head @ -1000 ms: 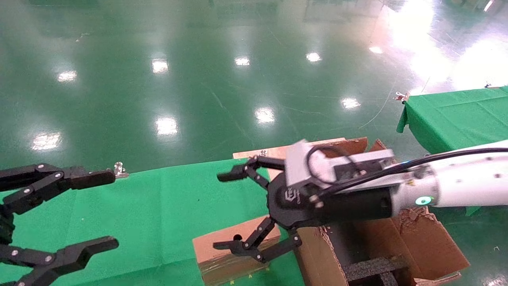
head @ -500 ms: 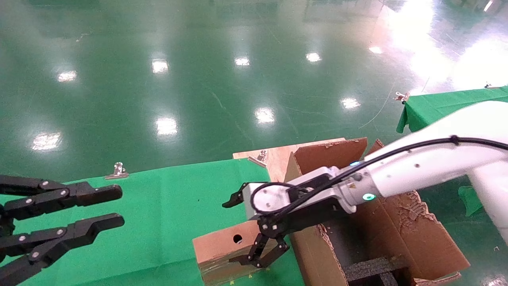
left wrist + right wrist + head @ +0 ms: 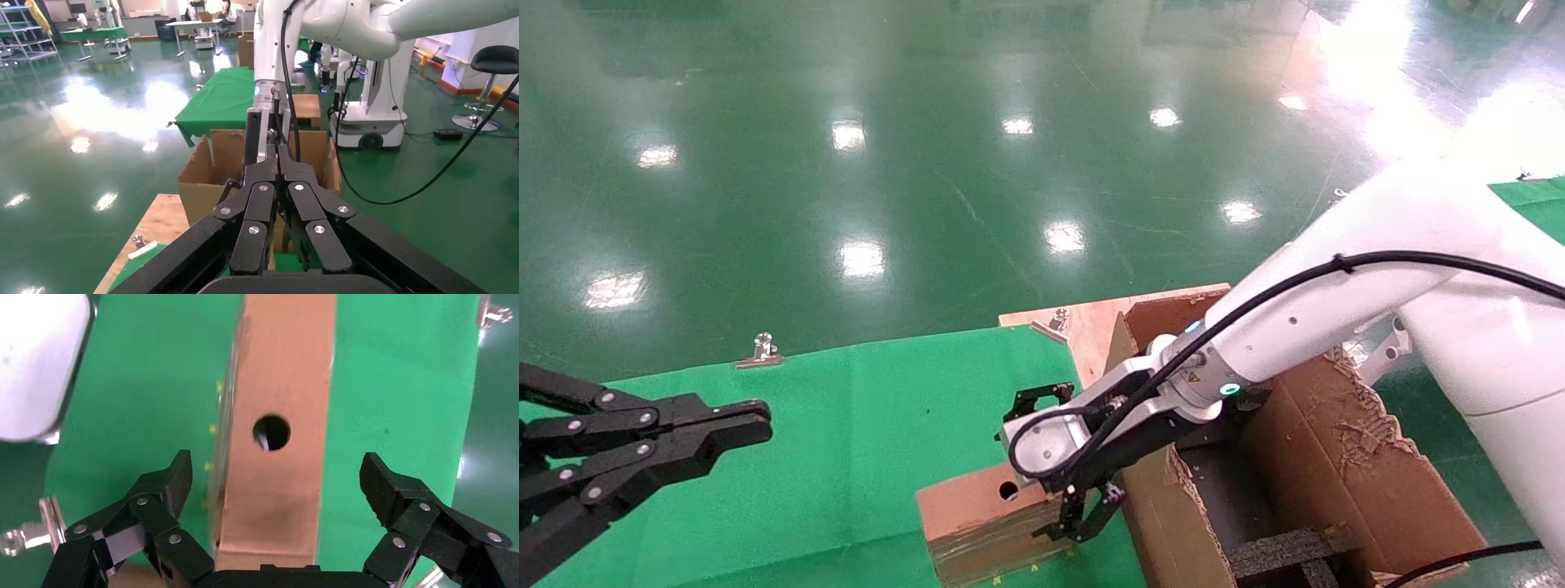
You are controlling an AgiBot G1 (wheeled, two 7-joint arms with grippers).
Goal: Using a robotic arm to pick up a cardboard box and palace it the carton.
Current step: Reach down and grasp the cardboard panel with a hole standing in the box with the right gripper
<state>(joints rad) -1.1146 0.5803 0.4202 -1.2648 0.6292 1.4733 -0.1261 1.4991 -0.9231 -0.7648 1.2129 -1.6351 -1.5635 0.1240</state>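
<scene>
Right gripper point(image 3: 275, 478) has dropped over the cardboard box point(image 3: 278, 422), jaws spread astride its narrow width; left gripper point(image 3: 641, 449) parked, pressed together.

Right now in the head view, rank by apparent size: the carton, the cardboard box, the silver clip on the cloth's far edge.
1. The carton: largest, though cut off by the frame's lower edge.
2. The cardboard box: clearly smaller, partly hidden by the right gripper and also cut off.
3. The silver clip: by far the smallest; being farther from the camera does not change the order.
</scene>
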